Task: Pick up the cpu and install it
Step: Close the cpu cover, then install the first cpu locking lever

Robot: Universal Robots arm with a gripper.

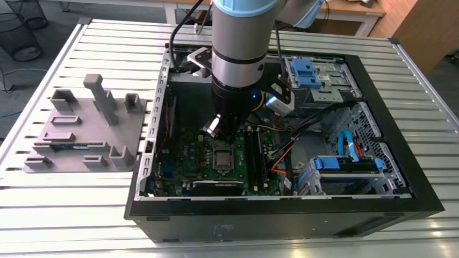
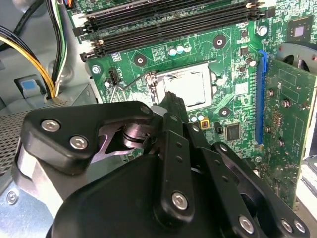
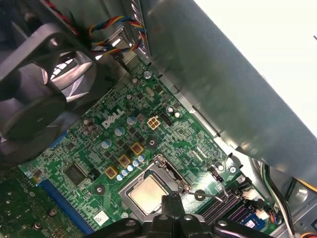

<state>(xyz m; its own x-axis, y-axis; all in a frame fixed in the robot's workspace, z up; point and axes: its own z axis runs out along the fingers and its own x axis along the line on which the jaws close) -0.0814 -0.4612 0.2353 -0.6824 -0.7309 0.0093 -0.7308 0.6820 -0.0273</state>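
Observation:
The cpu (image 1: pixel 223 158), a small silver square, lies flat in the socket of the green motherboard (image 1: pixel 190 145) inside the open computer case. In both wrist views it shows as a shiny plate (image 2: pixel 193 87) (image 3: pixel 147 192) framed by the metal socket (image 3: pixel 166 166). My gripper (image 2: pixel 171 98) (image 3: pixel 173 201) hangs just above one edge of the cpu. Its two black fingers are pressed together with nothing between them. In the exterior view the arm's grey wrist hides most of the gripper (image 1: pixel 228 134) above the socket.
A thin wire socket lever (image 2: pixel 126 85) sticks out beside the socket. Black memory slots (image 2: pixel 168 25), a green expansion card (image 2: pixel 292 99), a black fan (image 3: pixel 34 104) and cable bundles (image 2: pixel 34 59) crowd the case. A grey fixture plate (image 1: pixel 79 131) holding a memory stick (image 1: pixel 70 146) lies on the exterior view's left.

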